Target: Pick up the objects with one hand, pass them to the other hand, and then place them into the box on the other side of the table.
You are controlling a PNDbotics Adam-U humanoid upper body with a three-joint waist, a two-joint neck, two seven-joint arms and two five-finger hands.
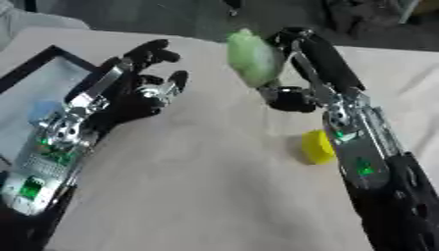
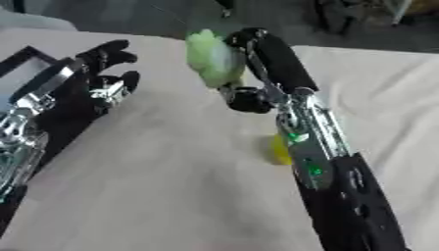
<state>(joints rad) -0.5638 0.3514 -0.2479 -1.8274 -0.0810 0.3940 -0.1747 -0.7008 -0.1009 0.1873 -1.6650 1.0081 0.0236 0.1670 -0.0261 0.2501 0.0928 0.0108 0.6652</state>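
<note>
Your right hand (image 1: 296, 73) is raised over the middle of the table, its fingers and thumb curled round a pale green, rounded, soft-looking object (image 1: 254, 59), which it holds clear of the surface with the object's narrow tip pointing away from you. The black forearm behind this hand runs down to the lower right corner of the view. Your left hand (image 1: 141, 81) stands to the left of the green object, apart from it, palm turned toward it, with its fingers spread and only lightly bent; it holds nothing. Below and behind the right wrist, a small yellow, blocky object (image 1: 316, 146) lies on the light beige cloth-covered table (image 1: 197, 186), just beside the right forearm; whether it touches the arm cannot be told. At the left edge of the table, beside your left forearm, sits a black-rimmed box (image 1: 51, 53) with a pale interior, in which a blurred light blue shape (image 1: 43, 110) shows.
</note>
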